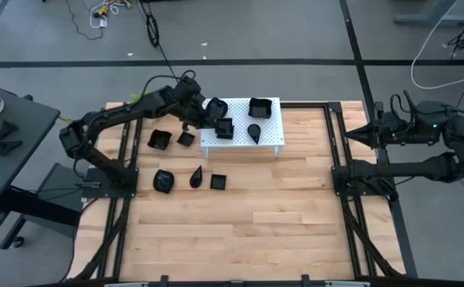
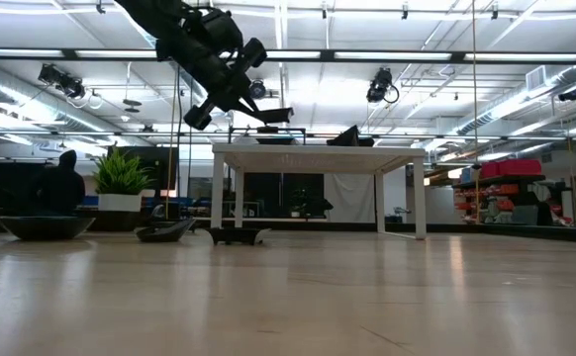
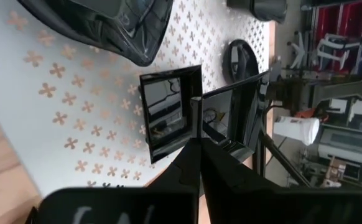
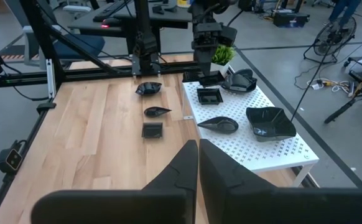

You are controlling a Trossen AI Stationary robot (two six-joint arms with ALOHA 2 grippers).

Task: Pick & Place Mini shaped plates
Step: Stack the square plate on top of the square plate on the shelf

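Observation:
My left gripper (image 3: 196, 144) reaches over the white perforated stand (image 1: 270, 142) and is shut on a small square black plate (image 2: 276, 116). It holds the plate just above the stand's left part. Below it a second square plate (image 4: 209, 95) rests flat on the stand, with a teardrop plate (image 1: 253, 131) and two wavy-edged plates (image 1: 260, 106) (image 4: 240, 79). Several more black plates lie on the wooden table left of and in front of the stand (image 1: 159, 139) (image 1: 196, 176) (image 1: 218, 181). My right gripper (image 4: 198, 155) is shut, with nothing in it, and waits at the table's right edge. My left gripper pinches the square plate's rim (image 3: 196, 115) between its two fingers. The fingers slant down, coming from the table's left side. In the low view the plate sits about level and is lifted clear of the stand's top.
The stand rests on four white legs (image 2: 219, 193) at the table's far middle. A green potted plant (image 2: 120, 173) stands at the far left. Dark frame rails (image 1: 336, 143) run along both sides. Bare wood fills the near half of the table (image 1: 248, 231).

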